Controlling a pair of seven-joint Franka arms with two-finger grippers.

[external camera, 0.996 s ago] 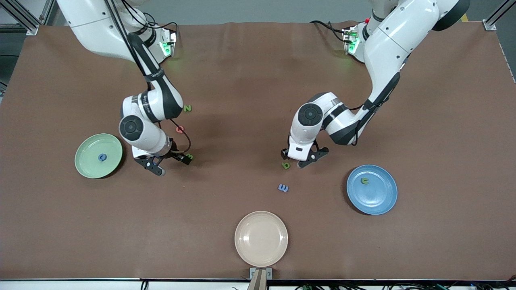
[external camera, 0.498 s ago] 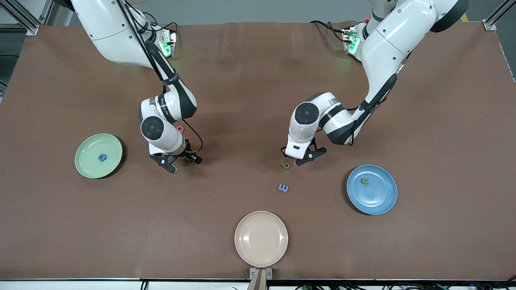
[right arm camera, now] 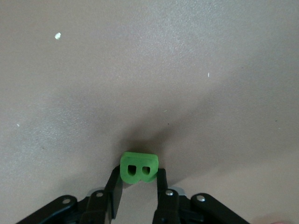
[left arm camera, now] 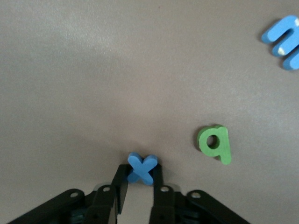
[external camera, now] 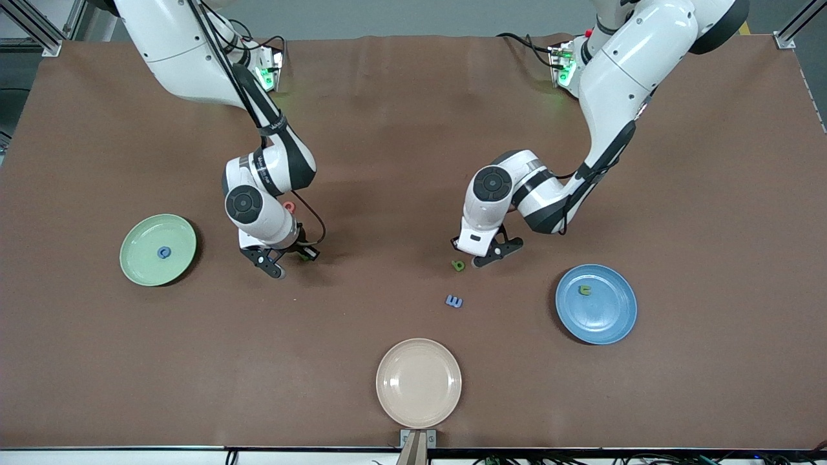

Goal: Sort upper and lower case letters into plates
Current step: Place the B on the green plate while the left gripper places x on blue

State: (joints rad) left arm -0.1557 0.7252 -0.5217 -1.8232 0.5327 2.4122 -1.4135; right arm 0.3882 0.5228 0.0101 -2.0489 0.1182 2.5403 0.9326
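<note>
Clamping: left gripper [left arm camera: 138, 179] on blue x [left arm camera: 141, 168], right gripper [right arm camera: 138, 184] on green B [right arm camera: 138, 168] — green q [left arm camera: 215, 143], blue E [external camera: 454, 301] nearby.

Both claws newly clamped: left claw [left arm camera: 138, 179] on blue x [left arm camera: 141, 168], right claw [right arm camera: 138, 184] (shifted) on green B [right arm camera: 138, 168].

arms [external camera: 607, 77]: glossy white shells | joints: black bands, round dark caps | claws: black | cables: black

One letter lies in each of the green and blue plates; two letters [external camera: 454, 301] lie between them.
</note>
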